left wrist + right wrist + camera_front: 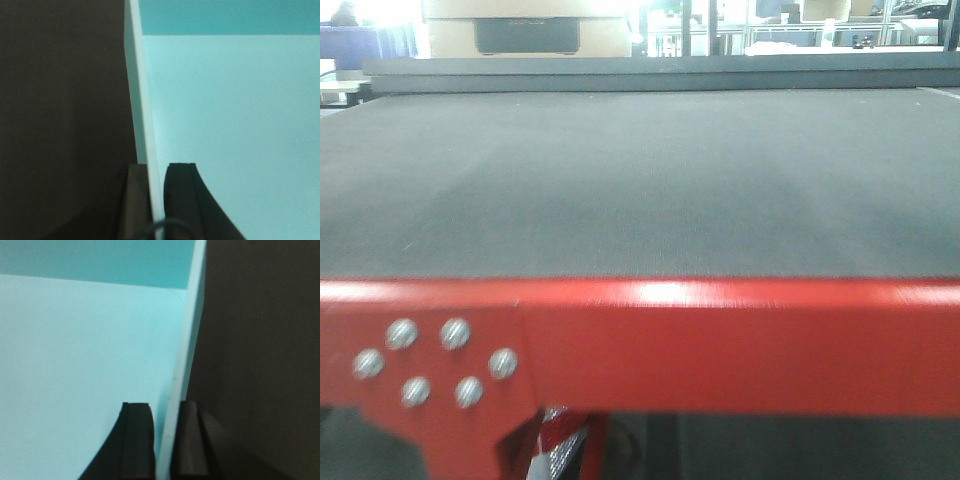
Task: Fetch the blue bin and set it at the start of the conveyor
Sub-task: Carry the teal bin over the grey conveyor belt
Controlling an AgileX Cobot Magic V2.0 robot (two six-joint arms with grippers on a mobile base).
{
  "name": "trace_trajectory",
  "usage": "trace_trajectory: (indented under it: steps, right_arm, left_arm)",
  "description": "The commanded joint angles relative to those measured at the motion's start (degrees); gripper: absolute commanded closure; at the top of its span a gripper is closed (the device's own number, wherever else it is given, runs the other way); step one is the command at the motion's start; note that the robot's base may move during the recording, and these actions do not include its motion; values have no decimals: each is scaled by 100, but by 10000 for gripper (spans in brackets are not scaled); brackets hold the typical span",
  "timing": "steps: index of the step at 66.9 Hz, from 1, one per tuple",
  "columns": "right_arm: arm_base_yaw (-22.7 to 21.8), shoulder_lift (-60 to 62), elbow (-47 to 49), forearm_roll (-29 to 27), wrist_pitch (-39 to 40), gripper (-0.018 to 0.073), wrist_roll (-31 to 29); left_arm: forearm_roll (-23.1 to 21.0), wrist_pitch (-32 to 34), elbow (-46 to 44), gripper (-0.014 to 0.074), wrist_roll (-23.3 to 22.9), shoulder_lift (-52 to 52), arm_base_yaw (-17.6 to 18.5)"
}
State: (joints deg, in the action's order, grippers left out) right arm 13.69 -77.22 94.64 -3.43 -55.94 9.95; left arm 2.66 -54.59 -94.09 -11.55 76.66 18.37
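- Both left gripper [156, 172] and right gripper [167, 410] clamp walls of the pale aqua plastic tub [225, 125].
- Lower it level onto the dark grey textured belt [640, 180] past its red edge [720, 330].

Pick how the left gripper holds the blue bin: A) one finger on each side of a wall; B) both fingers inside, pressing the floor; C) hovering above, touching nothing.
A: the left wrist view shows the left gripper clamping the blue bin wall between its fingers.

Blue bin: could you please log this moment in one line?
left gripper: shut on blue bin wall | right gripper: shut on opposite wall | conveyor start: no bin in front view
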Motion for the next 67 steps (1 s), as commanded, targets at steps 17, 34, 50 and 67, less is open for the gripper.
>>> trace_trajectory:
  steps: [17,34,50,67]
  right_arm:
    - [-57,116,60,270,154,712,-139]
    - [-57,116,60,270,154,712,-139]
    - [-57,116,60,270,154,712,-139]
    - [-57,116,60,270,154,712,-139]
  left_arm:
    - [327,159,-42,707,66,-67,-36]
    - [327,159,-42,707,66,-67,-36]
    - [327,159,-42,707,66,-67,-36]
    - [327,159,-42,707,66,-67,-36]
